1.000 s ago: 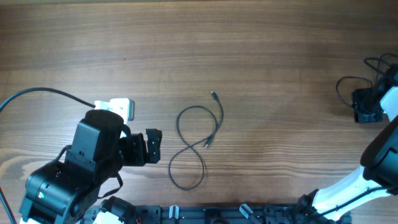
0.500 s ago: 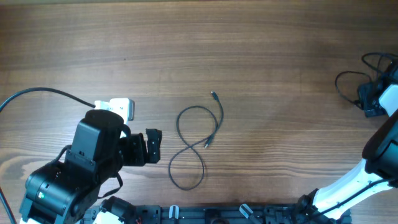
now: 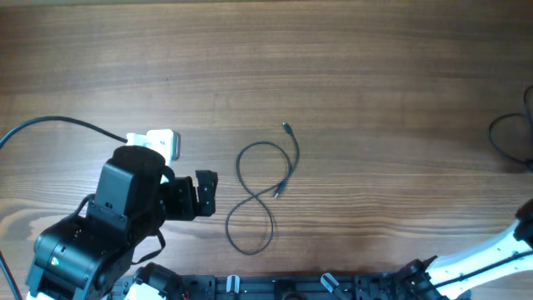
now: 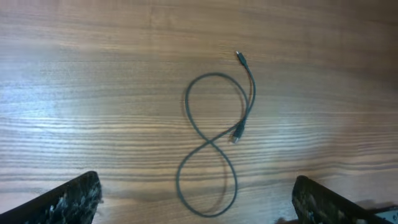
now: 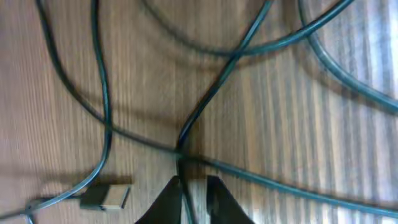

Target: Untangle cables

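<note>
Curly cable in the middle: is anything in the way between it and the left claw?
No, nothing visible blocks it. Only bare wooden table lies between the left gripper and the figure-eight cable. The gripper is open and faces the cable.

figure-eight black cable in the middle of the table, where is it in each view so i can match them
overhead: the thin black figure-eight cable lies at centre, just right of the left tool.
left wrist: centre, slightly right, ahead of the open tool.
right wrist: not in it; only other thin dark cords, one between the right tool's tips.
shared landmark: its free metal plug at the top right.
</note>
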Motion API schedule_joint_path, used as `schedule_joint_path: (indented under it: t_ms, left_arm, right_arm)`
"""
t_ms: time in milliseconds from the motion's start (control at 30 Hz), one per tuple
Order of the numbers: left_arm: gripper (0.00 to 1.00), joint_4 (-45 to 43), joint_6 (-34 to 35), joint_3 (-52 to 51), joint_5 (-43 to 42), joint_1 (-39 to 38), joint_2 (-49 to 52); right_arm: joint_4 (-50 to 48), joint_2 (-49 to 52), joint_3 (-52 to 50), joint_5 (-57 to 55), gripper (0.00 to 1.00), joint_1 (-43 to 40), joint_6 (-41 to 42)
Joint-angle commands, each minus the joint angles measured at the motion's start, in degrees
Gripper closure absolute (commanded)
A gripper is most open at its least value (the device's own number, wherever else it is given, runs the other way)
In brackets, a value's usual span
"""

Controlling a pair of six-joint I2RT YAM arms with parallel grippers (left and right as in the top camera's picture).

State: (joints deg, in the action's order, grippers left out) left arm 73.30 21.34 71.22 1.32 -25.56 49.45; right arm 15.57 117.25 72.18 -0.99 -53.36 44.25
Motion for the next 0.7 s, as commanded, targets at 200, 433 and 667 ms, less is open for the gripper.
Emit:
schedule_joint_path:
  t_ms: [200, 433, 667]
  left_arm:
    - [0.0, -0.37, -0.09, 0.0, -0.9, -0.07, 0.74]
    - [0.0, -0.44, -0.09, 0.0, -0.87, -0.07, 3.34]
    - [0.0, -2.32, -0.09, 0.0, 1.6, -0.04, 3.96]
  right_arm:
    - [-1.81, 0.52, 0.74, 24.98, 0.0, -0.55, -2.58]
    - [15.28, -18.88, 0.72, -3.08, 0.0, 4.55, 8.48]
    - [20.52, -19.74, -0.59, 14.75, 0.0, 26.1, -14.88]
